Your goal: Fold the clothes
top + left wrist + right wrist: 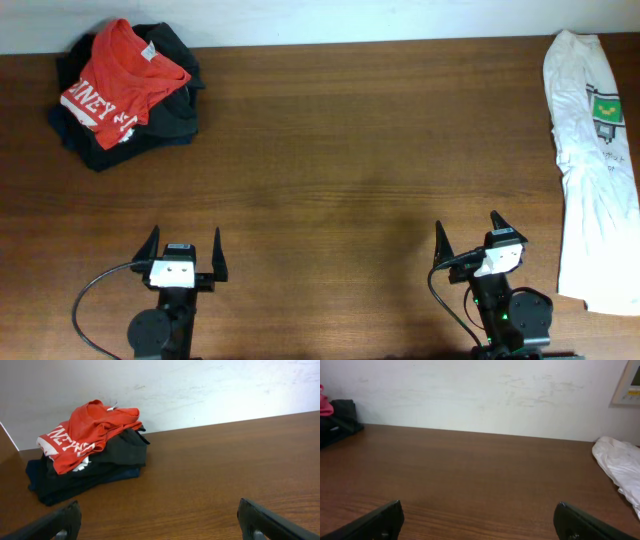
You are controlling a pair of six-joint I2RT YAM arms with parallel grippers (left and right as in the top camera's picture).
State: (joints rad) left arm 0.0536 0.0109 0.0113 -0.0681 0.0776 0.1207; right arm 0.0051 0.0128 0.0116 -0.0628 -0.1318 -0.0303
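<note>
The white T-shirt with a green-and-black square print lies in a long bunched strip along the table's right edge; part of it shows at the right of the right wrist view. My left gripper is open and empty near the front left, its fingers wide apart over bare wood in the left wrist view. My right gripper is open and empty at the front right, left of the shirt's lower end, and also spread over bare wood in the right wrist view.
A pile of dark garments with a red T-shirt on top sits at the back left corner; it also shows in the left wrist view. The brown wooden table meets a white wall at the back.
</note>
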